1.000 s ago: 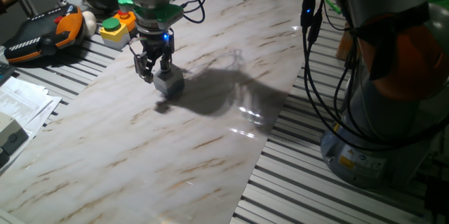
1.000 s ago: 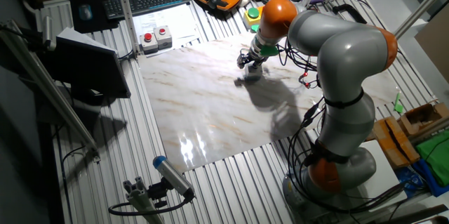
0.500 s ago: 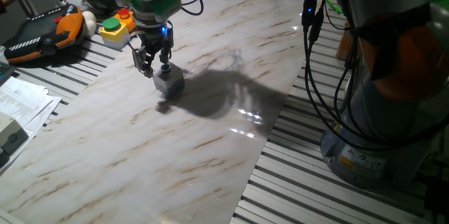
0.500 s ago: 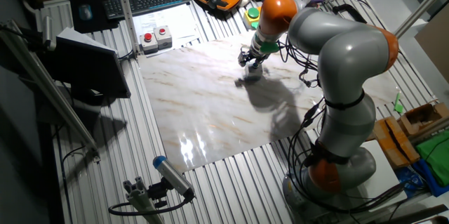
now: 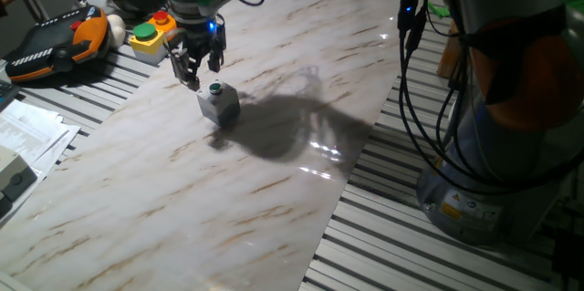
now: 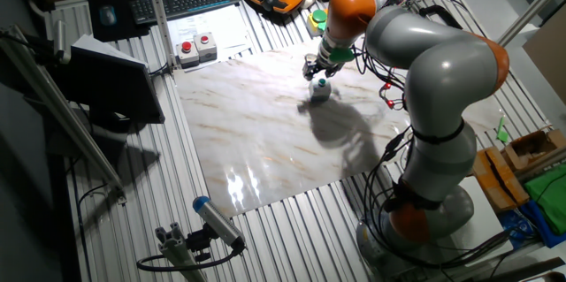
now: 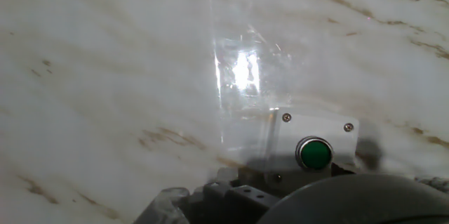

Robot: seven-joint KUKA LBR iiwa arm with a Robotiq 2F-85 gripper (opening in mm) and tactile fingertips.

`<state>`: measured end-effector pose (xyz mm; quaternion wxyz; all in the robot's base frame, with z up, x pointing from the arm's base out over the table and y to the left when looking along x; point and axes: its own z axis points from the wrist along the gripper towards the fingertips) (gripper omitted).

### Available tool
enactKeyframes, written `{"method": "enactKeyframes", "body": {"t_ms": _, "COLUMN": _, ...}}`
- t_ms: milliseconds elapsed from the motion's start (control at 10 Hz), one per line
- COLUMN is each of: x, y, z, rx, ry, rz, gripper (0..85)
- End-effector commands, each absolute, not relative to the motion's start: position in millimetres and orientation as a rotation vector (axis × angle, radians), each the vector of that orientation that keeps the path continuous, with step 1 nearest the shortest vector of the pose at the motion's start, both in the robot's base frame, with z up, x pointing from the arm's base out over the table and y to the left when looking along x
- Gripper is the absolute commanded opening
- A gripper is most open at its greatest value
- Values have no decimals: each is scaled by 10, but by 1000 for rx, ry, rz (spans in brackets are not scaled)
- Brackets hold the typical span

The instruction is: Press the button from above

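A marble-patterned surface is lying on a slatted metal bench. No brand, label or writing is legible in any view. The small light-grey box is sitting on the surface near its far edge, with the green button facing up in its top. The gripper is hanging just above and slightly to the far side of the button, not touching it. The fingers are apart. A yellow box with green and red buttons is standing off the surface behind.
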<state>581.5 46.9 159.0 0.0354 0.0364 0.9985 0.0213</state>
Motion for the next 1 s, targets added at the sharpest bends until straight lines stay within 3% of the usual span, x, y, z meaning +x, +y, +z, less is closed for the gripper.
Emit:
{"method": "enactKeyframes", "body": {"t_ms": 0, "x": 5795, "y": 468, "z": 1665, "rx": 114, "ry": 3068, "rz": 54, "gripper": 650}}
{"method": "enactKeyframes", "body": {"t_ms": 300, "x": 5719, "y": 442, "z": 1826, "rx": 102, "ry": 3071, "rz": 37, "gripper": 493}}
{"method": "enactKeyframes", "body": {"t_ms": 700, "x": 5625, "y": 379, "z": 2013, "rx": 56, "ry": 3078, "rz": 23, "gripper": 60}}
{"method": "enactKeyframes", "body": {"t_ms": 800, "x": 5594, "y": 375, "z": 2054, "rx": 49, "ry": 3081, "rz": 14, "gripper": 7}}
{"method": "enactKeyframes", "body": {"t_ms": 900, "x": 5561, "y": 380, "z": 2096, "rx": 42, "ry": 3081, "rz": 11, "gripper": 7}}
